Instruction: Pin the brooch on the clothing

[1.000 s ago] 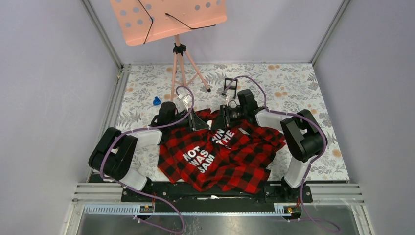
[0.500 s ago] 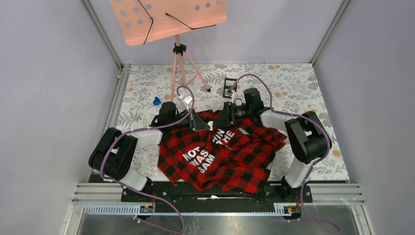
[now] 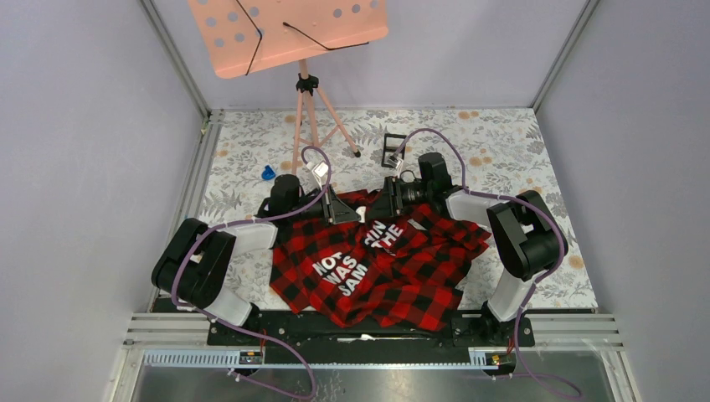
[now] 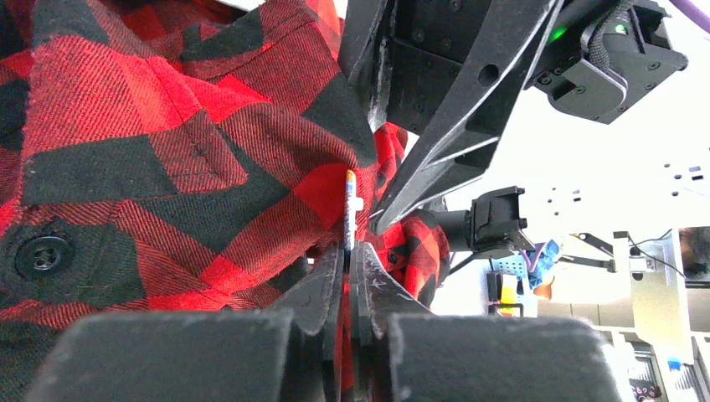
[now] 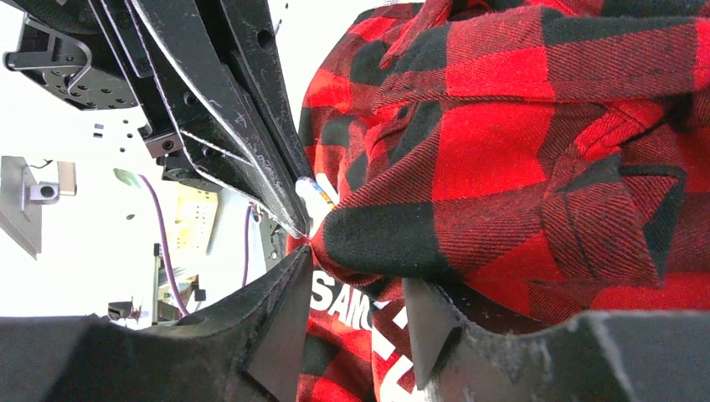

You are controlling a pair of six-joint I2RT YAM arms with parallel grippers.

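The red-and-black check shirt (image 3: 377, 268) with white letters lies bunched between the arms. My left gripper (image 3: 356, 216) is shut on the brooch (image 4: 349, 205), seen edge-on as a thin pale disc at its fingertips (image 4: 348, 247) and pressed against a raised fold of the shirt (image 4: 167, 151). My right gripper (image 3: 377, 199) faces it from the right. In the right wrist view its jaws (image 5: 360, 272) stand open, with a fold of the shirt (image 5: 519, 126) bulging just above the gap. The brooch (image 5: 314, 191) shows there at the left fingers' tip. The right fingers (image 4: 452, 142) are to the right of the brooch.
A pink music stand (image 3: 289, 33) on a tripod (image 3: 306, 117) stands at the back. A small blue object (image 3: 268, 172) lies at the left, and a black square frame box (image 3: 393, 149) behind the right gripper. The floral cloth (image 3: 502, 142) covers the table.
The right arm has drawn back a little to the right and up. The left gripper has held still with the brooch.
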